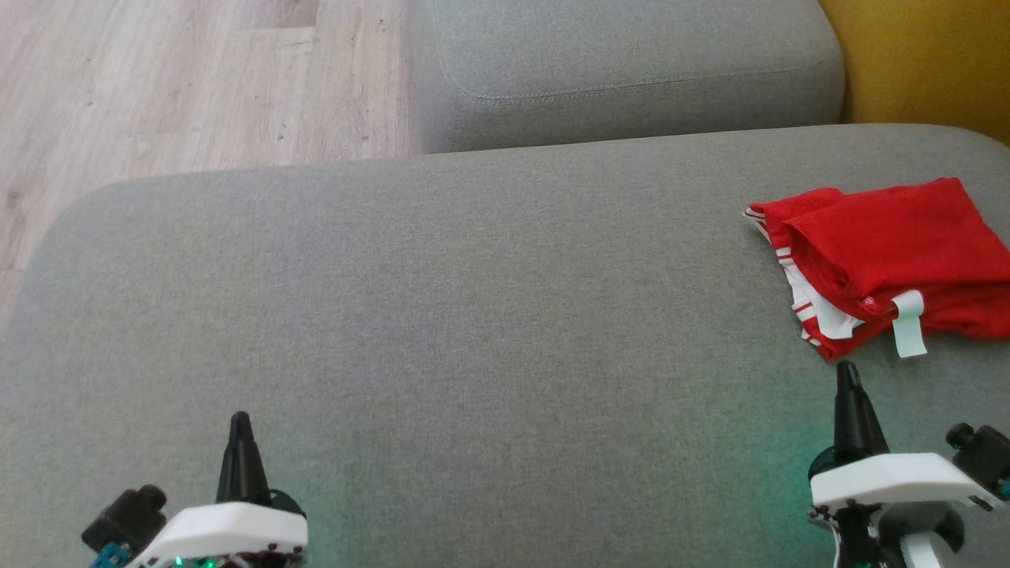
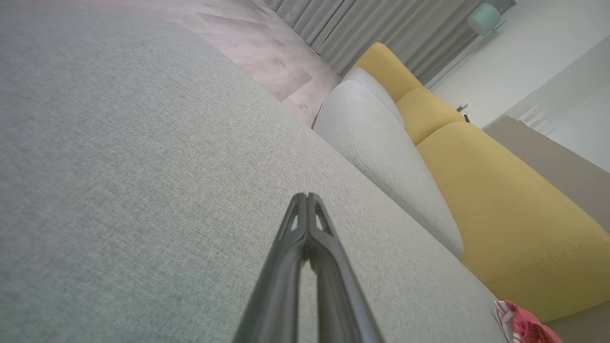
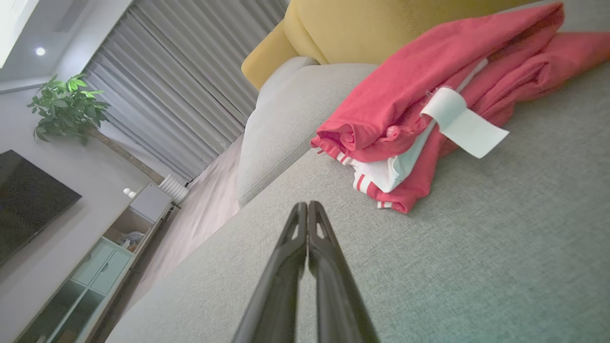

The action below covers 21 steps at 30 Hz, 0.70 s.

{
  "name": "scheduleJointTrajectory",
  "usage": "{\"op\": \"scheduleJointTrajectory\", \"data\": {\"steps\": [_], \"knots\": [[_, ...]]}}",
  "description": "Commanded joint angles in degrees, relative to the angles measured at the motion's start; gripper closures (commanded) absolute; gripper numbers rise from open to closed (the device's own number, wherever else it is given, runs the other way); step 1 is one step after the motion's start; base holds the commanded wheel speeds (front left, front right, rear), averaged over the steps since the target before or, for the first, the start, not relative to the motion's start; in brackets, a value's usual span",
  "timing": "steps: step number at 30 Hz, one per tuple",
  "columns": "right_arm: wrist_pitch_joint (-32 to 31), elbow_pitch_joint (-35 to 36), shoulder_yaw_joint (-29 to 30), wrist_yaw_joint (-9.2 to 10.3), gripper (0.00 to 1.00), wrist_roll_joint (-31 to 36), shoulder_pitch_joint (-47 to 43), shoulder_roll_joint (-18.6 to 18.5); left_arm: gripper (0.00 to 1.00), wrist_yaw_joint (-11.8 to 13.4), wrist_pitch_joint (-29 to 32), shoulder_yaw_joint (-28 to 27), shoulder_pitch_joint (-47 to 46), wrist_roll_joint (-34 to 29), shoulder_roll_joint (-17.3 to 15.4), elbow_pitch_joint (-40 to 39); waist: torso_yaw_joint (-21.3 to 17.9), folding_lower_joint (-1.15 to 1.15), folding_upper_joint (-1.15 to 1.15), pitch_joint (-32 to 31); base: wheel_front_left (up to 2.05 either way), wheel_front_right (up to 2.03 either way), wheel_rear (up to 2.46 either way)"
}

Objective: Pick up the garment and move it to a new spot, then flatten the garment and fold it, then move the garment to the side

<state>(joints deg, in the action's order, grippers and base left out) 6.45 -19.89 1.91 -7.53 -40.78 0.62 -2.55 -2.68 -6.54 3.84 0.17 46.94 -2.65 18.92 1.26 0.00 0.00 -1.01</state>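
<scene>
Well — garment (image 1: 892,252) just past rt jaws, apart.

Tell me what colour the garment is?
The garment is red with white-striped trim; clearest in the right wrist view.

The broad grey fabric seat cushion (image 1: 442,315) lies open across its width up to the folded red cloth garment with white stripes (image 1: 892,260), an obstacle near that cushion's right edge.
</scene>
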Motion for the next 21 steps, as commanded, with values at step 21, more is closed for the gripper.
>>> {"op": "scheduleJointTrajectory", "data": {"steps": [21], "knots": [[-3.7, 3.2, 1.1, 0.02, 1.0, -14.6, 3.8, -0.2, 1.0, -1.7, 3.6, -3.7, -4.2, 12.8, -0.1, -2.8, -0.3, 0.0, 0.0, 0.3, 0.0, 0.0, 0.0]]}}
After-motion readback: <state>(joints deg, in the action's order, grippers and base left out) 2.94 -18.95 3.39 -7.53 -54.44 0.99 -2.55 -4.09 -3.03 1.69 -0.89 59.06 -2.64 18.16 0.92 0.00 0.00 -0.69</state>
